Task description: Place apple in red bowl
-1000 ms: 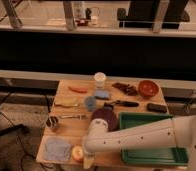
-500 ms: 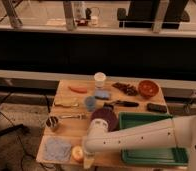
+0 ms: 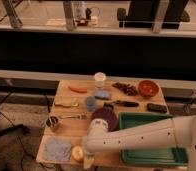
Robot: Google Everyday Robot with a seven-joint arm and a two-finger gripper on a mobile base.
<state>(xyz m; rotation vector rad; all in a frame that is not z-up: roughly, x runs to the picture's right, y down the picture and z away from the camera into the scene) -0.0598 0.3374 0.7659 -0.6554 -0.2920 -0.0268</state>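
The apple (image 3: 77, 153), small and yellow with an orange blush, lies at the table's front edge, just right of a blue cloth. The red bowl (image 3: 148, 88) stands at the far right corner of the table, empty as far as I can see. My white arm reaches in from the right, over the green tray. Its gripper (image 3: 88, 158) points down at the front edge, right beside the apple on its right side. I cannot tell whether it touches the apple.
A purple bowl (image 3: 104, 118) sits just behind my wrist. A green tray (image 3: 141, 122) fills the front right. A blue cloth (image 3: 58, 149), metal cup (image 3: 52, 123), carrot (image 3: 78, 89), white cup (image 3: 99, 79), blue cup (image 3: 90, 103) and a knife (image 3: 121, 104) are spread over the wooden table (image 3: 78, 127).
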